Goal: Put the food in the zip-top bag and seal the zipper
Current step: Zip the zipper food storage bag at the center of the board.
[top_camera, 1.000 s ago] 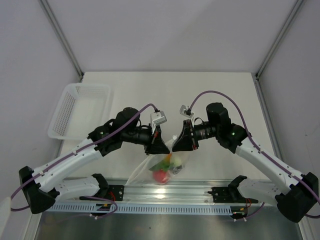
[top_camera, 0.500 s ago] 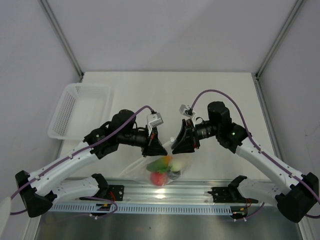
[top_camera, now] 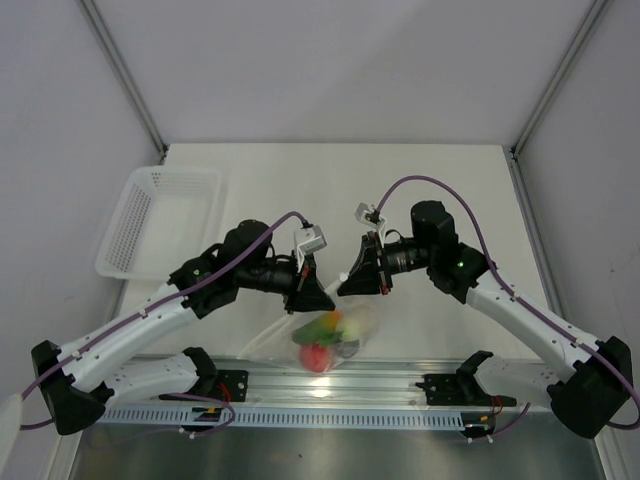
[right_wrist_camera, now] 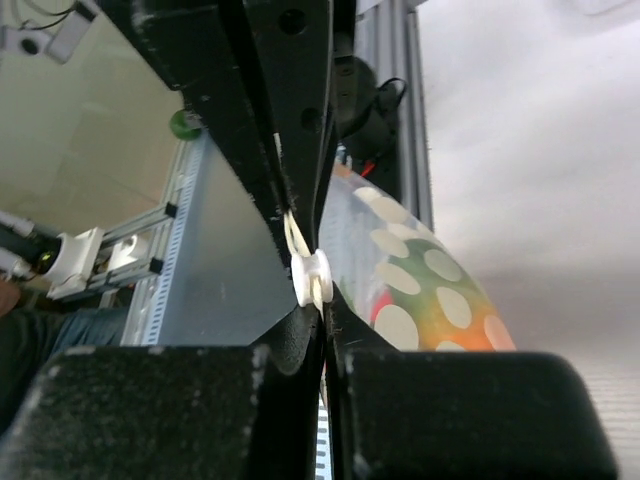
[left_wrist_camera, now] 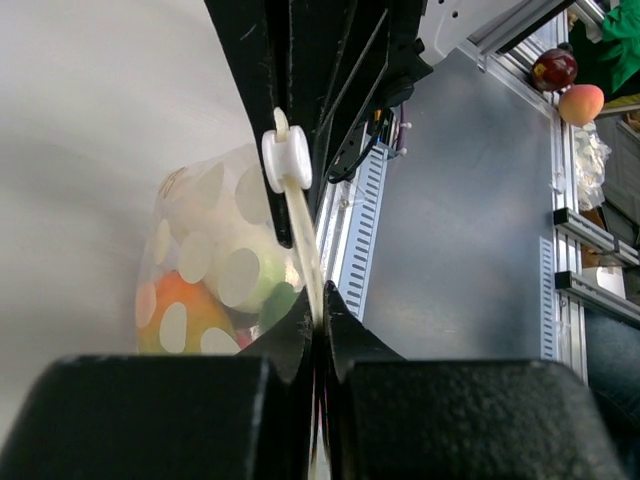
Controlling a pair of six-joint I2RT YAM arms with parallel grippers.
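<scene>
**Zip-top bag (top_camera: 335, 335) pinched at its top edge by both grippers**

Hangs just beyond the rail (top_camera: 330, 385), near its middle, crinkled and bulging. Holds the food: a red ball (top_camera: 318, 355) lowest and nearest the rail, an orange-and-green piece (top_camera: 322, 327) just above it, a white piece (top_camera: 352, 322) up and to the right. Shows pale round dots on the clear plastic in both wrist views, with orange, green and red showing through.

Gripped from the left side by the left gripper (top_camera: 322, 298), clamped tight on the zipper (left_wrist_camera: 303, 240). In the left wrist view, no gap between the fingertips, only the pale strip running out from them to a small white slider (left_wrist_camera: 287, 160).

Gripped from the right side by the right gripper (top_camera: 350, 288), likewise closed on the same top edge. In the right wrist view, pressed together right under the slider and touching it. Cannot tell whether the stretch between the two grippers is sealed.

Farther beyond the rail and off to the left, a white basket (top_camera: 160, 220), well apart from the bag.
</scene>
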